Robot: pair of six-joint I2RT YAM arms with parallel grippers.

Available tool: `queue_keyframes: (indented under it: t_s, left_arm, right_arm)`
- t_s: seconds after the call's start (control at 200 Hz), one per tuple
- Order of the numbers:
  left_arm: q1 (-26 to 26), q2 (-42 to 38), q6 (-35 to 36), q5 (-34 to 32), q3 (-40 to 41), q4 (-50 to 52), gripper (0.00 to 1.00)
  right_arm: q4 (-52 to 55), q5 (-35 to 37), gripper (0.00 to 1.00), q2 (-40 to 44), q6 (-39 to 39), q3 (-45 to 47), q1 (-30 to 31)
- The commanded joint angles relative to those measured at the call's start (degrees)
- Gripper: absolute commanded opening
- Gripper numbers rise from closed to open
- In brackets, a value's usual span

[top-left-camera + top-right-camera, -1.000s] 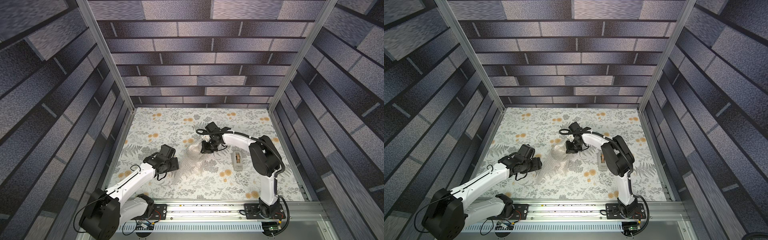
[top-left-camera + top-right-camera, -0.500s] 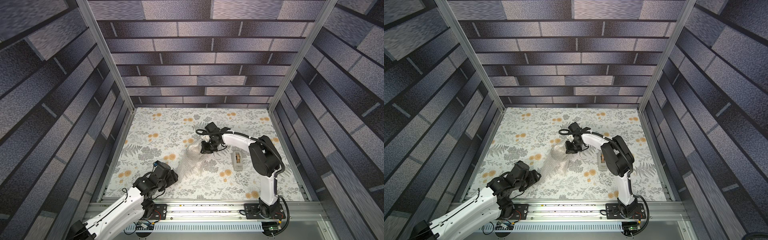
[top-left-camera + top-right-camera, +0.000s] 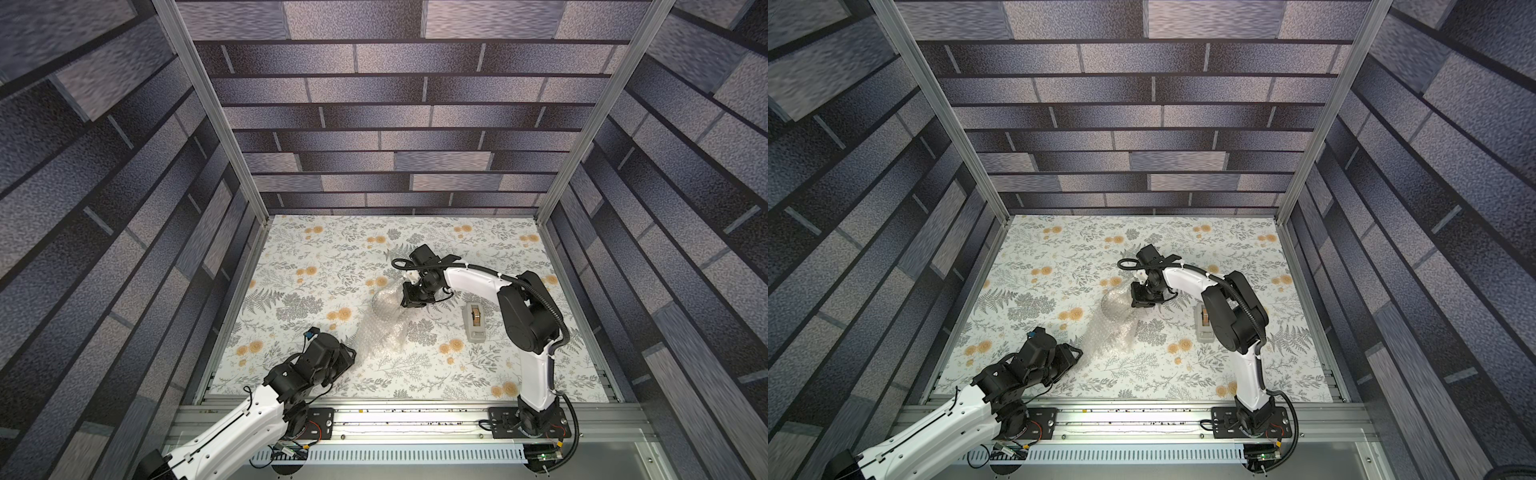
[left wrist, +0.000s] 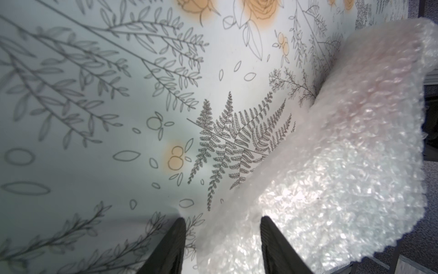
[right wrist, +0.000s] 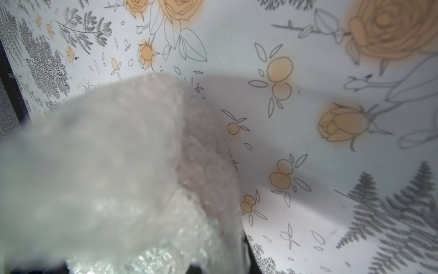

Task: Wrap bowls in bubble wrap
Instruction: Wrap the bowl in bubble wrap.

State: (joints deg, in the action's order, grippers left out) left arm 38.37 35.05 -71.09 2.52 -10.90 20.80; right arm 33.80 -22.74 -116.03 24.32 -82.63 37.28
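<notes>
1. Left gripper (image 4: 221,221), near the surface's (image 3: 316,249) front edge: jaws apart, with the wrap's (image 3: 380,332) near edge between them and one finger clear of it.
2. The wrap lies mid-surface, with a round bulge at its far end; the bowl cannot be made out.
3. Right gripper (image 3: 409,297) is closed on that far end.
4. Dispenser (image 3: 473,322) sits toward the right edge.
</notes>
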Motion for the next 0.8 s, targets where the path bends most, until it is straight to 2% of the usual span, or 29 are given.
queue_keyframes:
  t_s: [0.0, 0.16, 0.356, 0.516, 0.797]
  left_arm:
    - [1.0, 2.2, 0.0, -0.1, 0.5, -4.4, 0.45]
    - [1.6, 2.9, 0.7, -0.5, -0.1, -5.3, 0.21]
    - [1.6, 0.5, 3.2, -1.8, -4.0, -0.5, 0.01]
    - [1.6, 0.7, 5.9, -1.5, -9.7, 1.2, 0.0]
    - [1.7, 8.7, 10.2, 1.4, -17.3, -4.3, 0.0]
  right_arm:
    - [-0.5, -0.8, 0.12, -0.6, 0.5, 0.4, 0.7]
    - [-0.6, -1.0, 0.12, -0.6, 0.6, 0.5, 0.7]
    - [-0.7, -1.0, 0.11, -0.8, 0.6, 0.5, 0.7]
    - [-0.5, 0.0, 0.1, -0.7, 0.4, 0.6, 0.7]
    - [0.4, 1.5, 0.09, -0.9, -0.3, 0.3, 0.8]
